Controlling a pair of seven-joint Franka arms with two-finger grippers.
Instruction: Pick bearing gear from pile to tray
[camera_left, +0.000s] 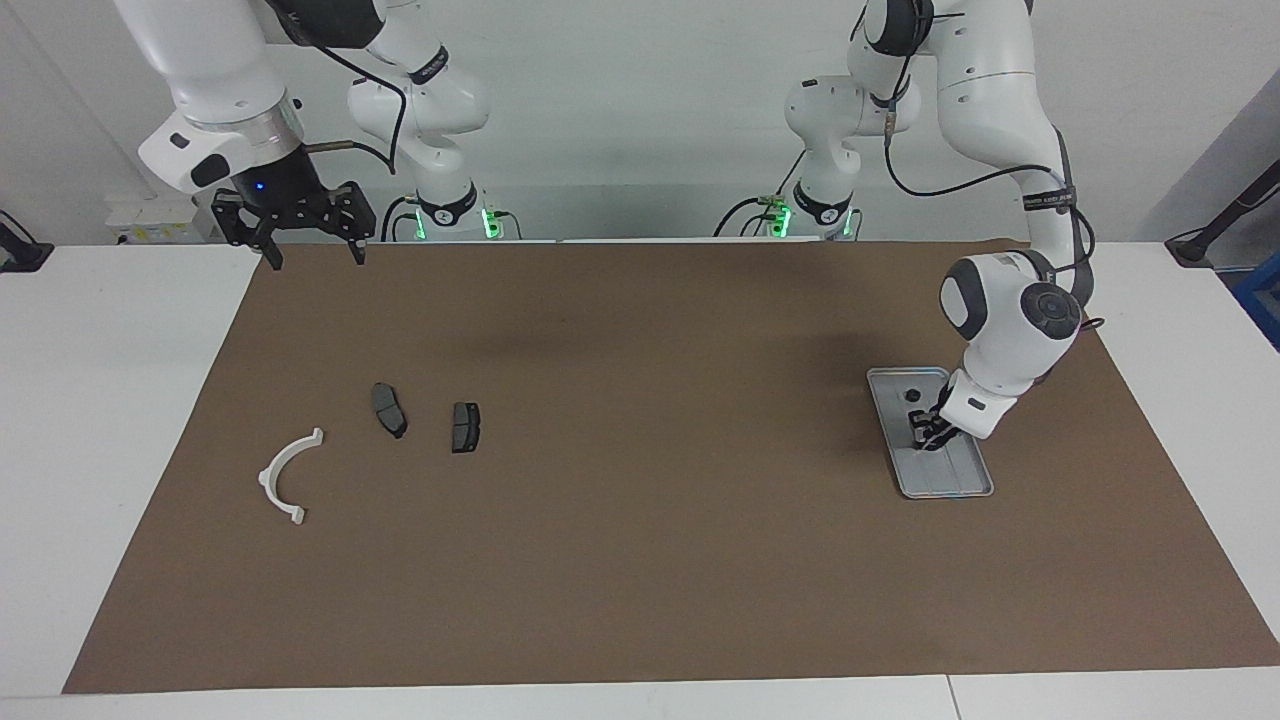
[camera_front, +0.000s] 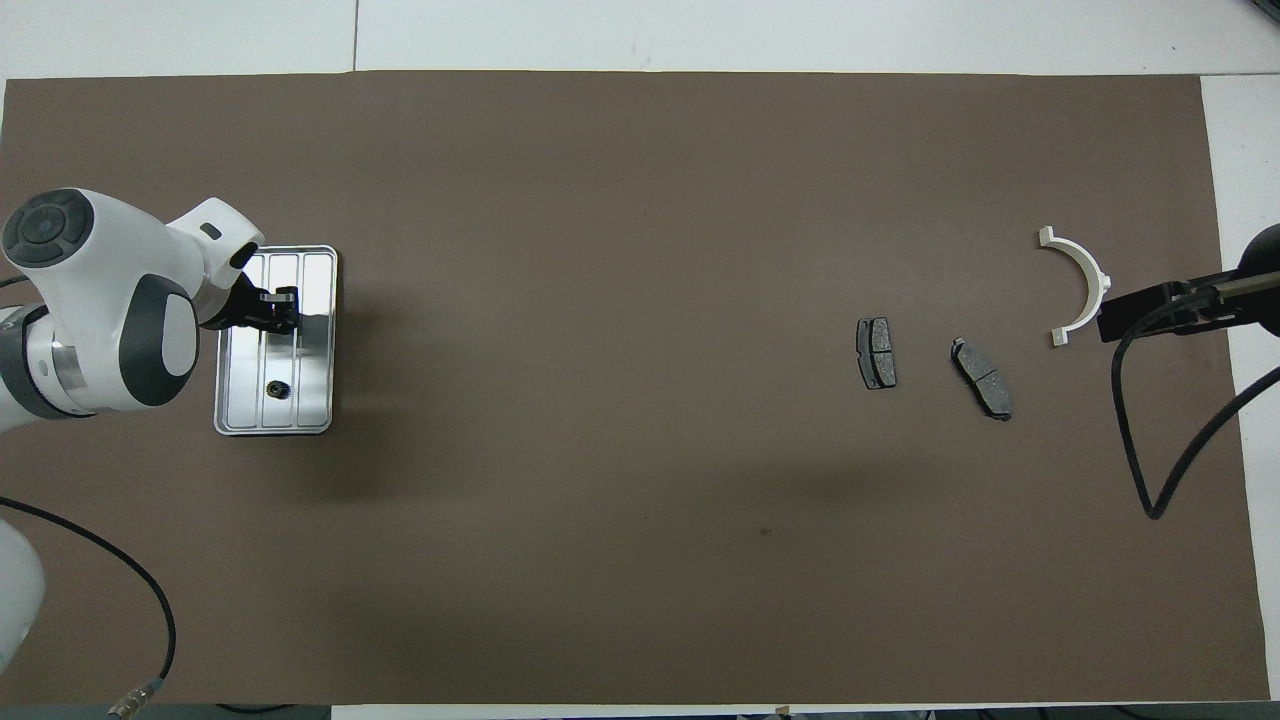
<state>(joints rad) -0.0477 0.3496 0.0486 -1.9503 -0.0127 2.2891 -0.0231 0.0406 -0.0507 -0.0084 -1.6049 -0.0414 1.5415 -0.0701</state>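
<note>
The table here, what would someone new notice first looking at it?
Most striking is the left arm's tool reaching down into the silver tray at that arm's end of the brown mat, where one small black round piece already lies. Toward the right arm's end lie two dark brake pads and a white half-ring bracket, while the right tool waits raised at the mat's edge.

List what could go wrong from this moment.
1. The left gripper sits low inside the tray; lifting at a slant might catch the rim and shift the tray.
2. A small black part lies loose in the tray; a nudged tray could send it rolling.
</note>
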